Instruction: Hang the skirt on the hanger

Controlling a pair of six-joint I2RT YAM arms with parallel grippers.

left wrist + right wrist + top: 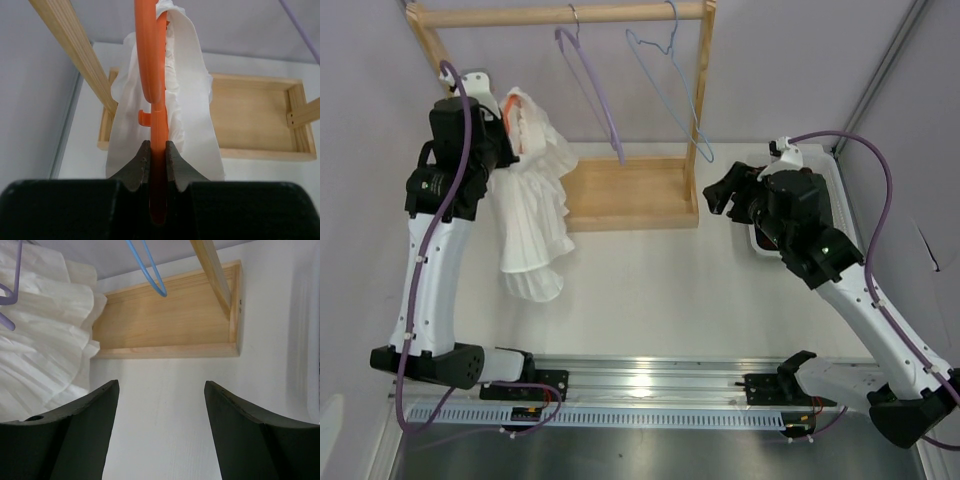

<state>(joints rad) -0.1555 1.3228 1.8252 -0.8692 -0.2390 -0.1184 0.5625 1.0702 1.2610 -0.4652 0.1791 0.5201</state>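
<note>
One arm is busy: our left gripper (157,152) clamps the hanger (148,55), with the skirt (192,105) draped over it beside the wooden rack (75,55). Our right gripper (161,410) stands wide open, empty. We judge the skirt light, limp and slip-prone, best pinched at its waistband.

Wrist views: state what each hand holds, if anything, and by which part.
Left hand clamps the hanger by its straight bar below the small peg, skirt draped on it. Right hand holds nothing.
</note>
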